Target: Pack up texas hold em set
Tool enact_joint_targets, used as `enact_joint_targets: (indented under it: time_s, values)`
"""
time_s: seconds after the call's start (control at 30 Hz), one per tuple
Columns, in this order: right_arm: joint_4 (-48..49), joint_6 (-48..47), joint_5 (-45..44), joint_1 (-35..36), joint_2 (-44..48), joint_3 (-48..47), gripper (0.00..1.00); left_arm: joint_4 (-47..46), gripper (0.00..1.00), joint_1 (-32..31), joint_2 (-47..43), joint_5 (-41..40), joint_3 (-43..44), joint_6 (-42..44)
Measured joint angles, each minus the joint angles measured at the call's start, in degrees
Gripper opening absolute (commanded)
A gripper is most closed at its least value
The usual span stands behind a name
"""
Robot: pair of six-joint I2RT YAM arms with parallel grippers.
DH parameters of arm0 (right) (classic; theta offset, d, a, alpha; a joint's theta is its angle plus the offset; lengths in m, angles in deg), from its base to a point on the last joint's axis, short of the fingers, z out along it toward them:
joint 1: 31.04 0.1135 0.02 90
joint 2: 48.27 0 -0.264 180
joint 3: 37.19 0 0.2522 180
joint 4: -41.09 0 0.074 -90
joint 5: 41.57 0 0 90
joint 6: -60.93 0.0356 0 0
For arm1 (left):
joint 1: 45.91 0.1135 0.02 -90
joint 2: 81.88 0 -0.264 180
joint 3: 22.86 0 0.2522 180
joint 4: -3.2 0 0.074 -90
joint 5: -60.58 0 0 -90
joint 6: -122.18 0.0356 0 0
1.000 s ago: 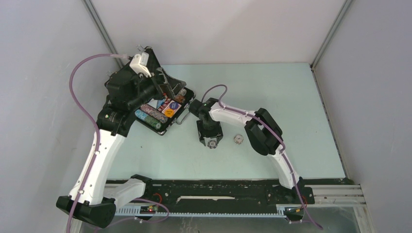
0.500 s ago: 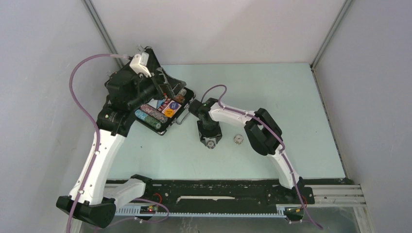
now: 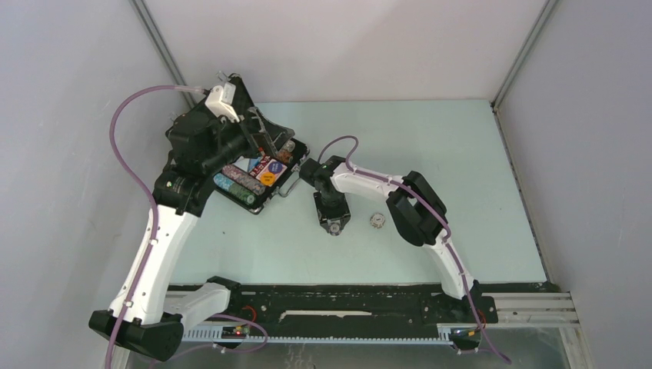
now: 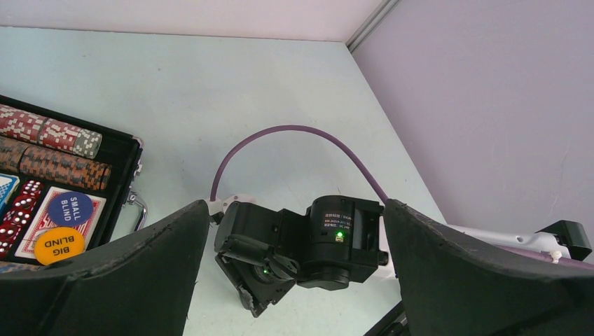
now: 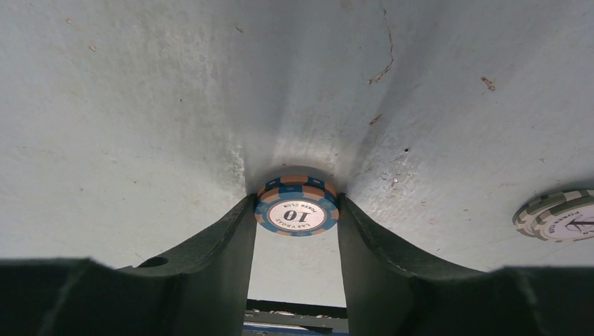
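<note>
The black case (image 3: pixel 271 201) lies open at the back left, holding rows of poker chips (image 4: pixel 49 133), red dice (image 4: pixel 17 210), a blue round button (image 4: pixel 71 208) and an orange one (image 4: pixel 59 243) on a card deck. My left gripper (image 3: pixel 265 142) hangs open over the case's right side, with nothing between its fingers (image 4: pixel 105 280). My right gripper (image 3: pixel 335 227) points down at the table right of the case. Both its fingers touch the rim of a blue and orange poker chip (image 5: pixel 297 213) marked 10, which lies flat.
Two more loose chips (image 3: pixel 377 221), white and green (image 5: pixel 557 217), lie one on the other on the table just right of the right gripper. The case's silver handle (image 4: pixel 136 206) sticks out toward the right arm. Grey walls enclose the pale table on three sides.
The right gripper's fingers have drawn in until they meet the chip's sides. The left arm has not moved.
</note>
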Motion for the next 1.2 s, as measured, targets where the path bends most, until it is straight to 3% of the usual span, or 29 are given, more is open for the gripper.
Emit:
enact_joint_targets:
  time_s: [0.33,0.6,0.87,1.2]
  values:
    - [-0.2,-0.2,0.0,0.0,0.0,-0.1,0.20,0.0,1.00,0.0,-0.4,0.0,0.0,0.0]
    - [0.2,-0.2,0.6,-0.7,0.3,0.3,0.07,0.0,1.00,0.0,-0.5,0.0,0.0,0.0]
    - [1.1,-0.4,1.8,-2.8,3.1,2.7,0.00,0.0,1.00,0.0,-0.5,0.0,0.0,0.0]
    - [1.0,-0.7,1.8,-4.9,6.0,4.5,0.00,-0.8,1.00,0.0,-0.5,0.1,-1.4,-0.4]
